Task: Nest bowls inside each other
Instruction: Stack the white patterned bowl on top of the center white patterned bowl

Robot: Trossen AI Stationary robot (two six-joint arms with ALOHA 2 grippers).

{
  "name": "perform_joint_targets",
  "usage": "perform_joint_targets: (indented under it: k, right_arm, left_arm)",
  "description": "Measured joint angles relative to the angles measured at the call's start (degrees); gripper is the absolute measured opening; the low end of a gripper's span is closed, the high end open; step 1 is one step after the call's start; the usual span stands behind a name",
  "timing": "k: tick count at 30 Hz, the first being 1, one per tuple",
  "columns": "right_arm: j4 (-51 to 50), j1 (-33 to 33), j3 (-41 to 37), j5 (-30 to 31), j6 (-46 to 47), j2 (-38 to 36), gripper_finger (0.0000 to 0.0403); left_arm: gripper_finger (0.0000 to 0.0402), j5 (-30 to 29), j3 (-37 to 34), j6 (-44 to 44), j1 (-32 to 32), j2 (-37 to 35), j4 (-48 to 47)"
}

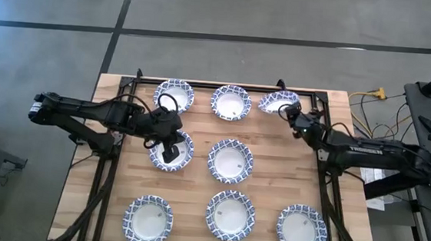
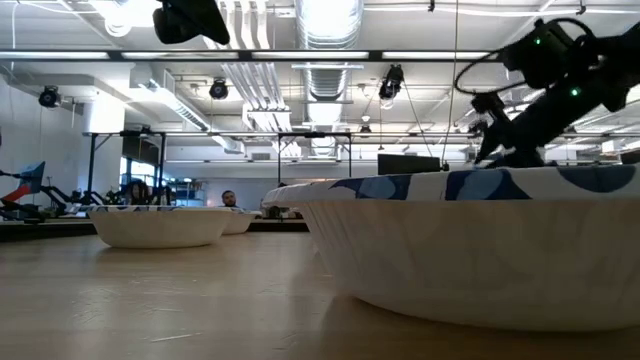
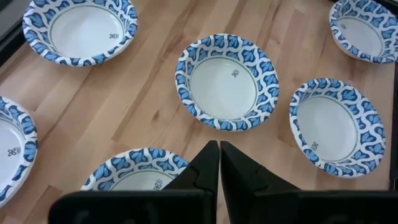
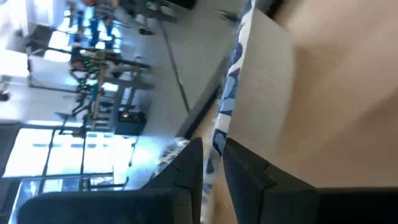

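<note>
- The right gripper [image 4: 211,165] pinches the patterned rim of a bowl [image 4: 264,93], one dark finger on each side of the thin edge; in the high view that gripper [image 1: 286,109] sits at the far right corner of the table, and its bowl [image 1: 275,101] shows as a tilted, foreshortened oval rather than a full circle.
- The left gripper [image 1: 170,149] has its fingers pressed together with nothing between them (the left wrist view shows the two tips touching), and it hangs over the middle-left bowl [image 1: 171,151].
- In the left wrist view the left gripper's tips [image 3: 219,163] sit just above that bowl's rim [image 3: 134,167], with the centre bowl [image 3: 226,82] lying beyond it.
- The other bowls lie flat and apart on the wooden table [image 1: 268,182]: far left [image 1: 173,95], far centre [image 1: 230,102], centre [image 1: 230,161], near left [image 1: 148,221], near centre [image 1: 230,214] and near right [image 1: 300,229].
- None of them sits inside another.
- In the low view one bowl [image 2: 480,250] fills the foreground, with another [image 2: 160,225] farther back on the table.
</note>
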Motion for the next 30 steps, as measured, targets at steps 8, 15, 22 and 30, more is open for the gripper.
perform_joint_targets:
  k: [8,15,22,30]
  right_arm:
    - [-4.8,0.0,5.0,0.9,-4.8,-1.1,0.0056]
    - [-18.1,1.2,6.9,-4.2,2.5,-1.3,0.0059]
    - [-18.5,6.7,4.5,-6.4,10.0,-2.3,0.009]
    - [-25.3,13.2,2.7,-6.0,25.1,-2.2,0.013]
  left_arm:
    - [0.0,0.0,-0.2,0.0,0.0,0.0,1.3]
    - [0.0,0.4,-0.2,0.0,0.0,0.0,1.8]
    - [0.0,1.1,-0.2,-1.3,0.0,0.0,2.3]
    - [0.0,1.1,-0.2,-1.3,0.0,0.0,2.3]
